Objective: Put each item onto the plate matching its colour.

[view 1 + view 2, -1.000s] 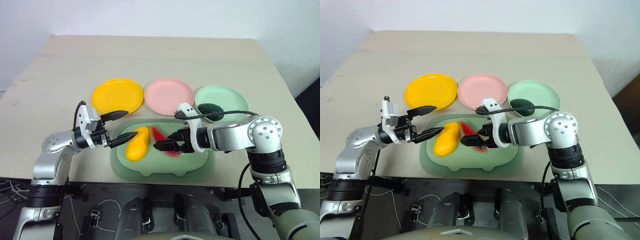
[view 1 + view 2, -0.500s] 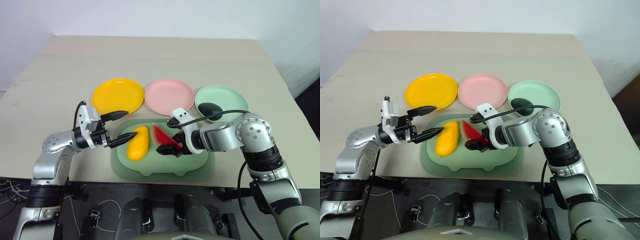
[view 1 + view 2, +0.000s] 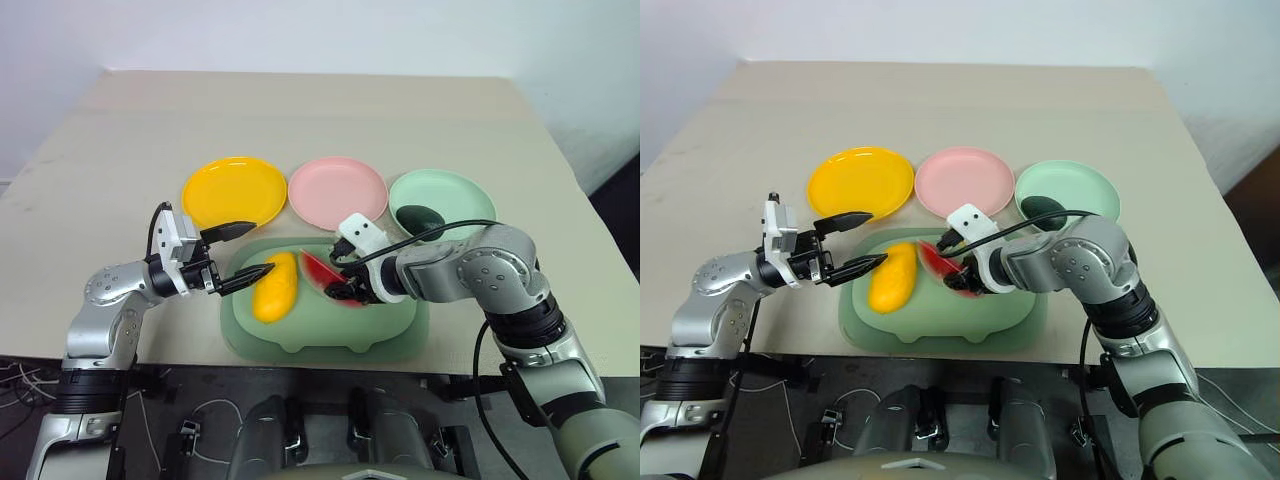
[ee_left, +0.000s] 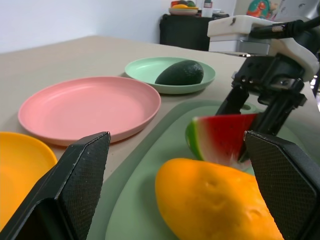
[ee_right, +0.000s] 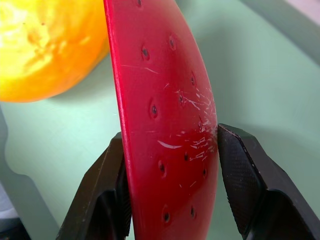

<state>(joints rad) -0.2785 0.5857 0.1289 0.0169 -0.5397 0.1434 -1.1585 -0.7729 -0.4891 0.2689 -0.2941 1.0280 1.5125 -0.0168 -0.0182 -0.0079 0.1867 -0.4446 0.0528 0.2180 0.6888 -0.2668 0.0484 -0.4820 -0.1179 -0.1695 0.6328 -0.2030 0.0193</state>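
Right wrist view says it best: the watermelon wedge is pinched between the jaws of the right gripper, one black finger pressed on each flat red side, down in the pale green tray at the near edge of the tabletop. The mango is lying just left of the wedge in the same tray, close but whether they touch can't be told. The left gripper is held level just left of the mango with its jaws spread wide and nothing between them. On the far side of the tray three plates are lined up: the yellow plate on the left, the pink plate in the middle, the mint green plate on the right, and the avocado is already sat on that one. So the avocado looks sorted, and the watermelon step is in hand, grasp made but not lifted yet. Next, the wedge probably needs to be raised clear of the tray rim and carried a short way far-side onto the pink plate, without the mango being knocked.
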